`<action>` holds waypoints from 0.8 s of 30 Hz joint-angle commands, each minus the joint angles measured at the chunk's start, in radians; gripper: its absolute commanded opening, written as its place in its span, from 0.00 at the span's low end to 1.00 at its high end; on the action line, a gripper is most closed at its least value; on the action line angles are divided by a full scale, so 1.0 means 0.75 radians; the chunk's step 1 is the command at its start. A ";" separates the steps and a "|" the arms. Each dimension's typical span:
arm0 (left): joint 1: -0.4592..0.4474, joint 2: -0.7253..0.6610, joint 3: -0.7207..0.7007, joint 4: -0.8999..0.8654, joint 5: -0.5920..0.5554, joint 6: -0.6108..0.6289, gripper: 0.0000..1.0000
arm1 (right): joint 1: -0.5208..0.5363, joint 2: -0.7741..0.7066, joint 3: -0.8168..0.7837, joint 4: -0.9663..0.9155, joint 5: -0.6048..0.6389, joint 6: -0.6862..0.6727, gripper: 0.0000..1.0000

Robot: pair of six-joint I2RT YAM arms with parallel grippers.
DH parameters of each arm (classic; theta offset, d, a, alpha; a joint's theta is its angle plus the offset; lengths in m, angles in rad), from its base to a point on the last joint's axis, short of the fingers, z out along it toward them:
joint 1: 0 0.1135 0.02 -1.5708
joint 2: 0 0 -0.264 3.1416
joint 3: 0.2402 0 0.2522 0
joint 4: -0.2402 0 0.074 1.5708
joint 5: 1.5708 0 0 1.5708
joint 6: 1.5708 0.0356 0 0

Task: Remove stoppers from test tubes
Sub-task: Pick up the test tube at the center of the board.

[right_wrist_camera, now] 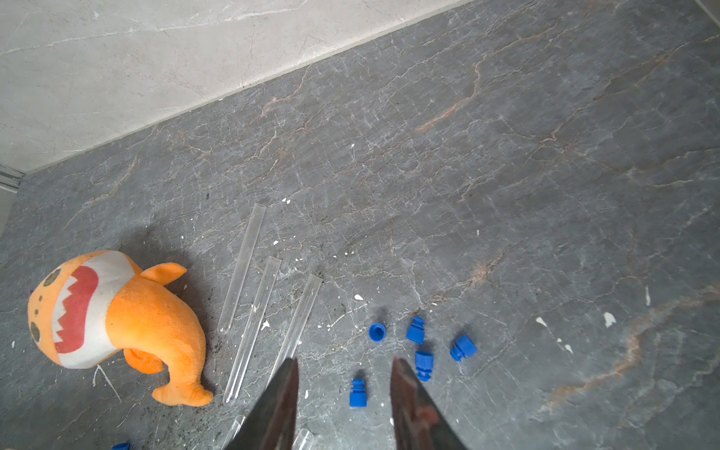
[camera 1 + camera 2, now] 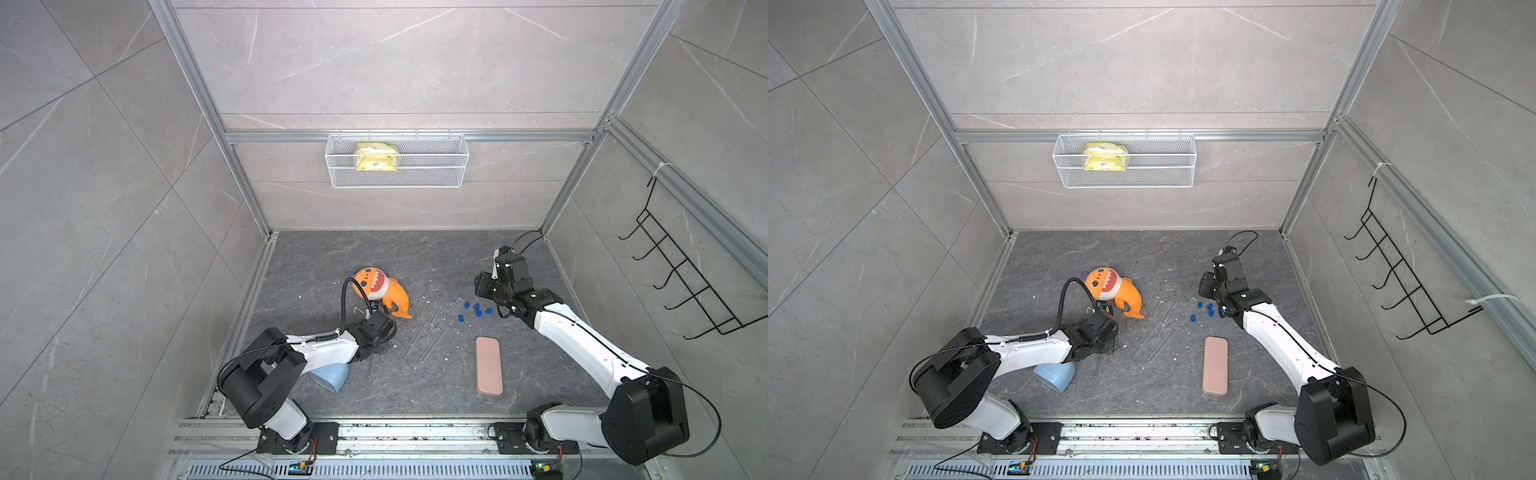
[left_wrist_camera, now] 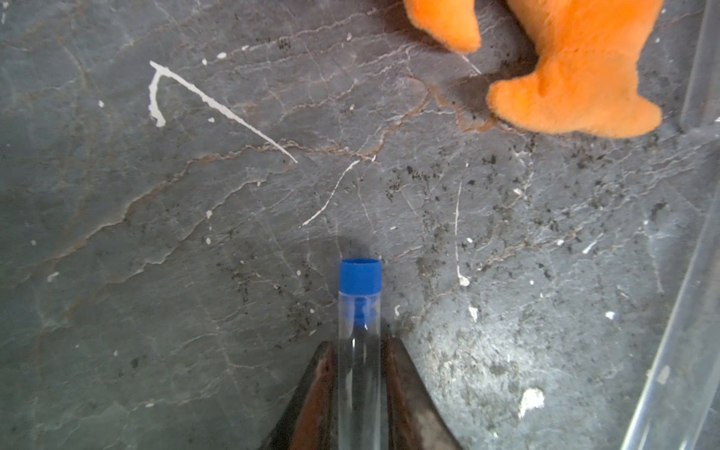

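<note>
The stoppered test tube lay lengthwise between the jaws of the left gripper, which were closed narrowly against its sides. Its blue stopper pointed straight out past the fingertips, away from the robot's base, near the orange shark toy. Uncapped test tubes lay roughly parallel on the dark floor beside the toy. Five loose stoppers sat scattered below the right gripper, whose jaws stood apart and empty.
</note>
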 commanded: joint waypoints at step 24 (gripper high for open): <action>-0.109 -0.359 0.107 -0.043 0.030 0.278 0.08 | 0.014 -0.190 0.006 0.033 -0.250 0.079 0.43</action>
